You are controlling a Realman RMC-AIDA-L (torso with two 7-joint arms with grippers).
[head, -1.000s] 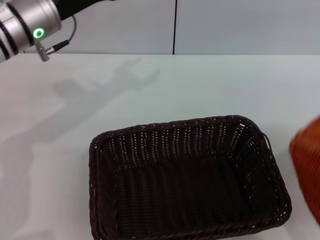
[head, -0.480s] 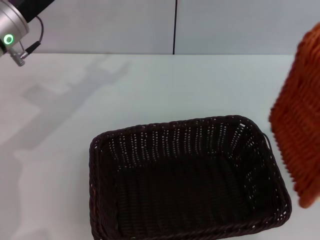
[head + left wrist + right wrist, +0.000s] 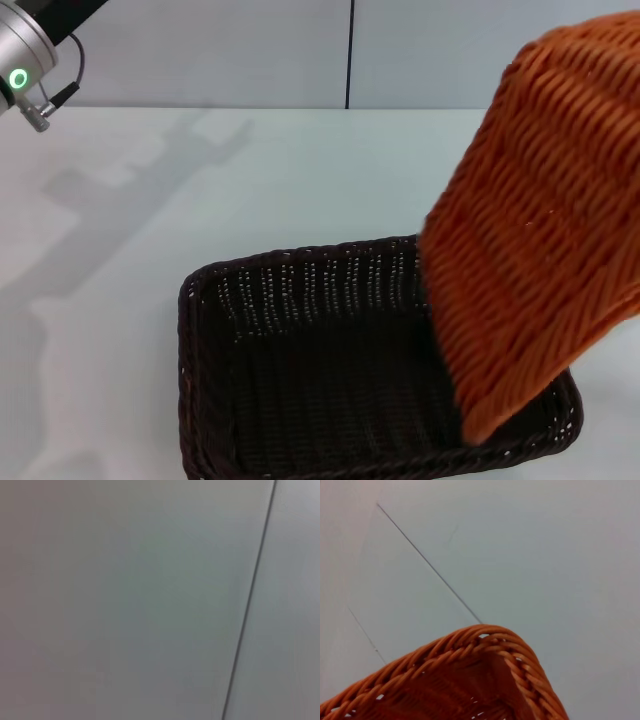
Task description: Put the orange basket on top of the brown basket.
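Over the brown basket (image 3: pixel 330 400) the orange basket (image 3: pixel 530 230) hangs steeply tilted, mid-transfer; next level and lower it; right claw holds it.

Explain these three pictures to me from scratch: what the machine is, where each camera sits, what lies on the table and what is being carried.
This is a two-armed robot with a camera on its head and one on each wrist. The head view looks down on a white table where the brown basket sits open side up. The orange basket is tilted in the air above the brown one's right part, its underside towards the camera. The right claw holds it. The left arm is raised at the far left corner. The left wrist view shows only a plain pale surface. The right wrist view shows the orange basket's braided rim.
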